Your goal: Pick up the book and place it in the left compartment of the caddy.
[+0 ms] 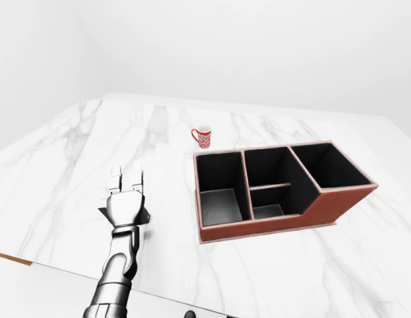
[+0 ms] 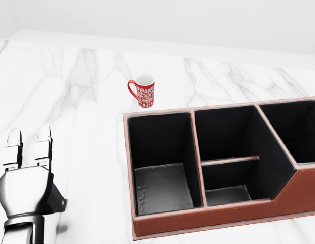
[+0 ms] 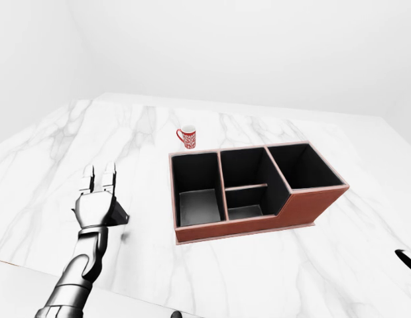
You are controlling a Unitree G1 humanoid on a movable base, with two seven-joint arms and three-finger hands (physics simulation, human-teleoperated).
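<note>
- The left hand [image 2: 26,185] sits at about 8 o'clock in the head view, seen from its back, with two pale fingers [image 2: 44,146] stretched straight toward 12 o'clock.
- Those fingers are extended rather than curled; the thumb is hidden behind the palm, so whether it presses on anything cannot be told.
- A flat dark thing, apparently the book [image 2: 57,200], shows as a dark corner poking out from under the hand at its 4 o'clock side. It lies on the marble table [image 2: 86,66], mostly covered by the hand.
- Whether the hand actually touches the book or hangs just above it cannot be judged from these views.
- The caddy [image 2: 208,216] stands to the hand's 3 o'clock, well apart from it: red-brown outside, black inside.
- Its left compartment [image 2: 162,188] holds nothing and shows a grey floor.
- A red patterned mug [image 2: 143,91] stands upright at 12 o'clock of the caddy's left corner, near it but not touching.
- The right hand [image 3: 408,260] shows only as a dark sliver at 4 o'clock in the right-eye view; its opening cannot be told.
</note>
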